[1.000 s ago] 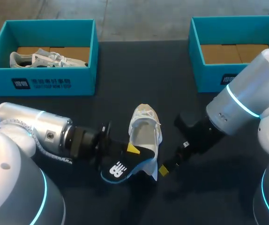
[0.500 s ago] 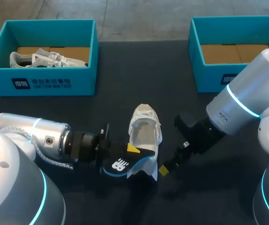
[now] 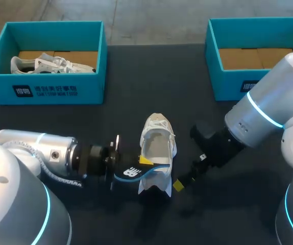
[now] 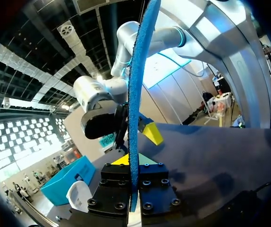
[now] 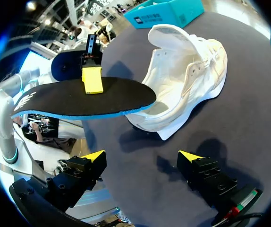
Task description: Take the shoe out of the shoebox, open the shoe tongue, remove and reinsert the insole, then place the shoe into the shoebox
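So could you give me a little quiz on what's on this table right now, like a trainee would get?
1. True or false: the right gripper is shut on the white shoe.
2. What does the left gripper hold? A) a lace B) the insole C) a box lid
3. Fill in: a second shoe lies in the ____ teal shoebox (left or right).
Key: 1 false, its fingers stand open beside the shoe; 2 B; 3 left.
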{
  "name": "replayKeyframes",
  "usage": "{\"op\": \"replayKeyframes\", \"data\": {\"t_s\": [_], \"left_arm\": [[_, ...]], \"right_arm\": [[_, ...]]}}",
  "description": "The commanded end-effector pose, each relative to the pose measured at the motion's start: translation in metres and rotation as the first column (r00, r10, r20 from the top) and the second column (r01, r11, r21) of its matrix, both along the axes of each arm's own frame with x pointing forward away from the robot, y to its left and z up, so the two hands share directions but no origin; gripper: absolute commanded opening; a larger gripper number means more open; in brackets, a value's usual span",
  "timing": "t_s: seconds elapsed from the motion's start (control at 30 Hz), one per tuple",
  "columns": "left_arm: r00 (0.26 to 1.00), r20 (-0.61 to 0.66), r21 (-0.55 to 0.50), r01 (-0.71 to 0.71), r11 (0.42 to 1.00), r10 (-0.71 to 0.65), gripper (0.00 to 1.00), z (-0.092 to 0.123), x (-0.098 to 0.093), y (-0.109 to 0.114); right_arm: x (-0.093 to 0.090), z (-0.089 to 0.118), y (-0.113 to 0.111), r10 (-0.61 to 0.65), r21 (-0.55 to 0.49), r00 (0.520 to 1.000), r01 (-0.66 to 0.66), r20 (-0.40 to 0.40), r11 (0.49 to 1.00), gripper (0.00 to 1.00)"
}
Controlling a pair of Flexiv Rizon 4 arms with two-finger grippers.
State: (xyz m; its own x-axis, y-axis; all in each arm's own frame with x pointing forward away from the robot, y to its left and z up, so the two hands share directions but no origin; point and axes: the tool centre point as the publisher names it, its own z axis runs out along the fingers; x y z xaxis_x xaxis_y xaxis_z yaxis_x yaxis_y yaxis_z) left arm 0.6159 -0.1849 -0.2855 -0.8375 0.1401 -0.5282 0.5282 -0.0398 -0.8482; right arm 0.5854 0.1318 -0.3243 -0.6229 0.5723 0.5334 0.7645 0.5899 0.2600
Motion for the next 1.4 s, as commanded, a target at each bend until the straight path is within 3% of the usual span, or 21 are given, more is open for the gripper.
{"op": "replayKeyframes", "data": {"t_s": [0.03, 0.47, 0.9, 1.4], "left_arm": [[1.000, 0.002, 0.004, -0.009, 1.000, 0.009, 0.00, 0.002, 0.001, 0.001], [0.999, 0.030, 0.013, -0.020, 1.000, 0.019, 0.00, 0.014, -0.005, 0.011], [0.999, 0.050, 0.022, -0.016, 1.000, 0.015, 0.00, 0.008, -0.002, 0.022], [0.993, 0.108, 0.018, 0.046, 0.999, -0.048, 0.00, -0.006, 0.008, 0.013]], "right_arm": [[-0.001, -0.001, 0.002, -0.003, -0.005, 1.000, 0.003, 0.002, 1.000, 1.00], [-0.001, -0.001, 0.002, -0.003, -0.005, 1.000, 0.003, 0.002, 1.000, 1.00], [-0.001, -0.001, 0.002, -0.003, -0.005, 1.000, 0.003, 0.002, 1.000, 1.00], [-0.001, -0.001, 0.002, -0.003, -0.005, 1.000, 0.003, 0.002, 1.000, 1.00]]}}
